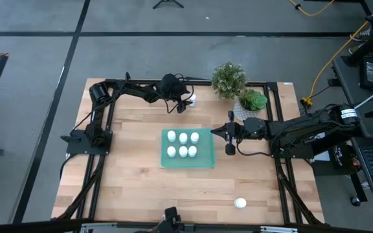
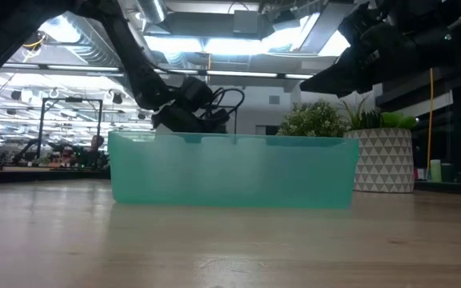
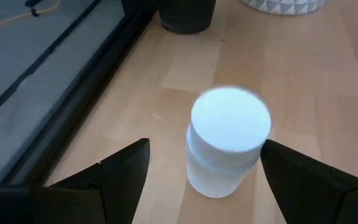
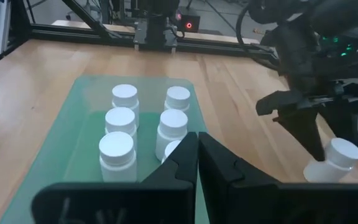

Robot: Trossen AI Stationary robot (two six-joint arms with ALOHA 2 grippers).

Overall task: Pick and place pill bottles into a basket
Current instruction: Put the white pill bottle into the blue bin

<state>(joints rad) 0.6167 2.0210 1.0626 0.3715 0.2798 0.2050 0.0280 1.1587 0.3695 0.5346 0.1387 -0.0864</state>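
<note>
Left arm: reaches from table's 9 o'clock side up to the far edge, elbow bent, wrist pointing down near 12 o'clock.
Left gripper (image 1: 185, 103): fingers spread wide, straddling one pill bottle (image 3: 227, 142); left finger (image 3: 126, 174) and right finger (image 3: 297, 180) sit either side of it w/ gaps, not clamped yet. Bottle stands upright on the wood.
Right arm: comes in from 3 o'clock, stretched roughly level, wrist just beside the basket's right wall.
Right gripper (image 4: 197, 163): fingers pressed together, nothing between them; hangs above the basket's right edge.
Basket (image 1: 203, 162): table centre, shallow rectangular tray, teal-green translucent plastic, low walls, rounded corners. In low view its wall looks frosted.
Bottles in basket (image 1: 182, 144): six, upright, 2 rows of 3, close-packed toward the left portion of the tray; right end bare. White cylinders, round flat white caps, smooth matte plastic.
Loose bottle (image 1: 240, 203): alone near 5 o'clock, well apart from basket, close to the near edge.
Bottle at left gripper: approx 12 o'clock of basket, near far rail, well apart from tray.
Table (image 1: 128, 188): pale wood planks, visible grain, framed by black metal rails.
Plant pot (image 2: 384, 160): white w/ grey triangle pattern, at approx 1–2 o'clock, green leafy plant in it.
Second plant (image 1: 228, 79): bushy, fine-leaved, just left of the pot at the far edge; dark pot base shows in left wrist view.
</note>
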